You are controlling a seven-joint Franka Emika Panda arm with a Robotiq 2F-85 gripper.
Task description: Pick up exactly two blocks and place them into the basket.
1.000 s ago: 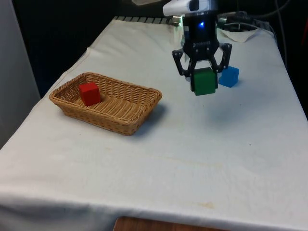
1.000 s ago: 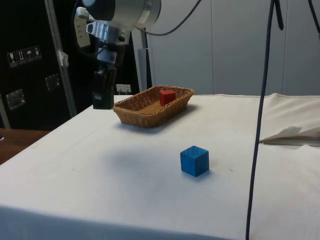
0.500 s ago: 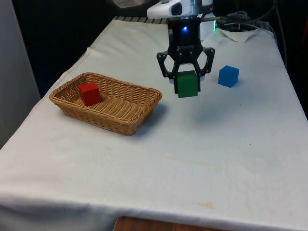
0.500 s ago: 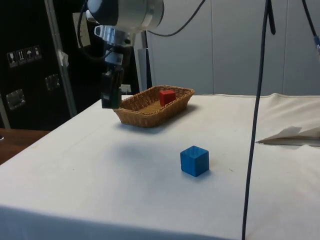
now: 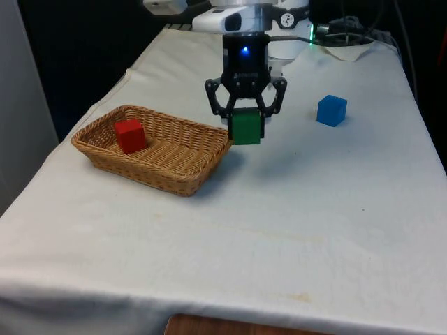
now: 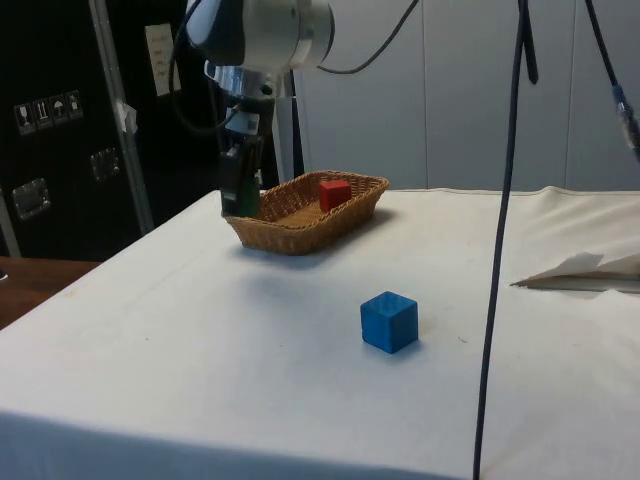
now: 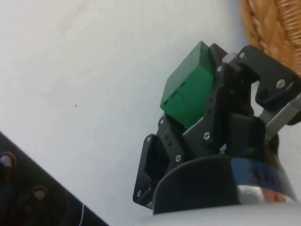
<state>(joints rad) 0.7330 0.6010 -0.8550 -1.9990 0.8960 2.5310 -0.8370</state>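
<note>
One block is already home: the red block (image 5: 130, 135) sits in the far-left part of the wicker basket (image 5: 167, 171), seen in the front view. And there's the gripper (image 5: 244, 129), pointing straight down from the white arm (image 5: 241, 17), its two black fingers clamped on the green block (image 5: 246, 128) and holding it clear of the white cloth (image 5: 293, 223). In the front view the green block hangs just beside the basket's right-hand rim, above the cloth and outside the weave. The side view puts the gripper (image 6: 240, 195) in front of the basket's near end. From the wrist, the green block (image 7: 188, 96) is pinched firmly between the fingers. The blue block (image 5: 331, 110) rests alone on the cloth, well off to the front view's right.
</note>
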